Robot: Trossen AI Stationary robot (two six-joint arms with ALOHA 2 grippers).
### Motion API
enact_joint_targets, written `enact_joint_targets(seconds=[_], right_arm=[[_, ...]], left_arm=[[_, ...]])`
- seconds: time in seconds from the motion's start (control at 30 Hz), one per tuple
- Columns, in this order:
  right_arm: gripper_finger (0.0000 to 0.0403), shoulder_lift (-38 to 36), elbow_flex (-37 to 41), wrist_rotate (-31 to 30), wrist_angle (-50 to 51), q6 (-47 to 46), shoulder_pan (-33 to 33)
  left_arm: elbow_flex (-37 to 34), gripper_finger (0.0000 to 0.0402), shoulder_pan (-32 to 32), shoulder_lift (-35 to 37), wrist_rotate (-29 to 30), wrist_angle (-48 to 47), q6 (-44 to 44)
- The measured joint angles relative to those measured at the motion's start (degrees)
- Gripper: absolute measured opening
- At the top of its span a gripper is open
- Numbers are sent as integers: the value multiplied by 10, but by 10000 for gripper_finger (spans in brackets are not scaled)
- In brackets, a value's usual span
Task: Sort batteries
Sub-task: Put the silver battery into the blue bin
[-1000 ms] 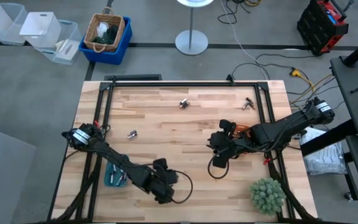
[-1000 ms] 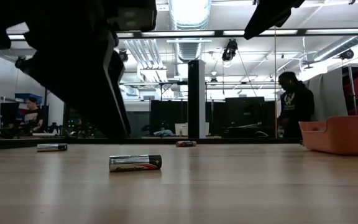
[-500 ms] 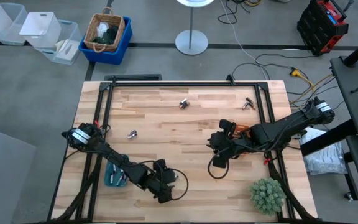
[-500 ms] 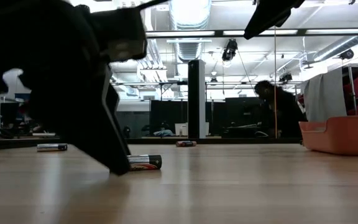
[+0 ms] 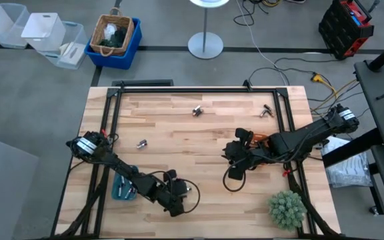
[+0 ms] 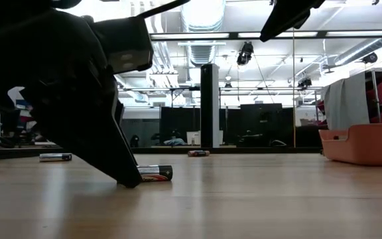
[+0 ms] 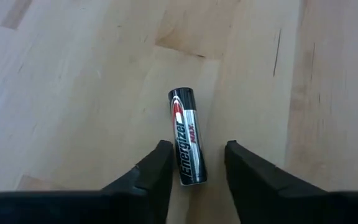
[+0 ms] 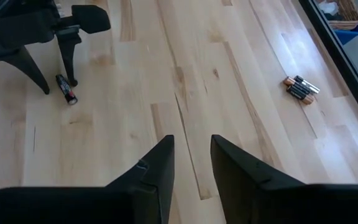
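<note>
Straddling one AA battery (image 7: 187, 145) near the table's front edge, the left gripper (image 7: 194, 167) had its fingers apart, so closing looked like the next move. Right gripper (image 8: 191, 163) waited mid-table, fingers apart too.

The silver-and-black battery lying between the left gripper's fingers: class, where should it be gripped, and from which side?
Grip the silver-and-black cylindrical battery across its round middle, from straight above. It lies flat on the wooden table, and the left gripper, fingers open, already straddles it.
</note>
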State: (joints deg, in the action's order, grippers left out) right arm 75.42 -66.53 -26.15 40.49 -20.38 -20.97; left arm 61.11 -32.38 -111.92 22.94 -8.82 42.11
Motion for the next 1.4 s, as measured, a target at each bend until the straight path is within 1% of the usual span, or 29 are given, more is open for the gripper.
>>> enact_joint_targets(seconds=[0.23,0.27,0.53,0.63,0.97,1.1,1.2,1.4], right_arm=[[88,0,0,0,0,0,0],[89,0,0,0,0,0,0],[100,0,0,0,0,0,0],[102,0,0,0,0,-1,0],[89,0,0,0,0,0,0],[85,0,0,0,-1,0,0],[85,0,0,0,-1,0,0],[93,0,0,0,-5,-1,0]], left_arm=[[0,31,0,0,-5,-1,0],[0,27,0,0,-6,-1,0],[-1,27,0,5,-9,-3,-9],[-1,27,0,14,-8,-17,-13],[-2,27,-16,64,-1,-64,-9],[-1,27,-30,100,1,-91,1],[-1,27,-45,136,0,-157,39],[-1,27,-86,215,2,-292,169]])
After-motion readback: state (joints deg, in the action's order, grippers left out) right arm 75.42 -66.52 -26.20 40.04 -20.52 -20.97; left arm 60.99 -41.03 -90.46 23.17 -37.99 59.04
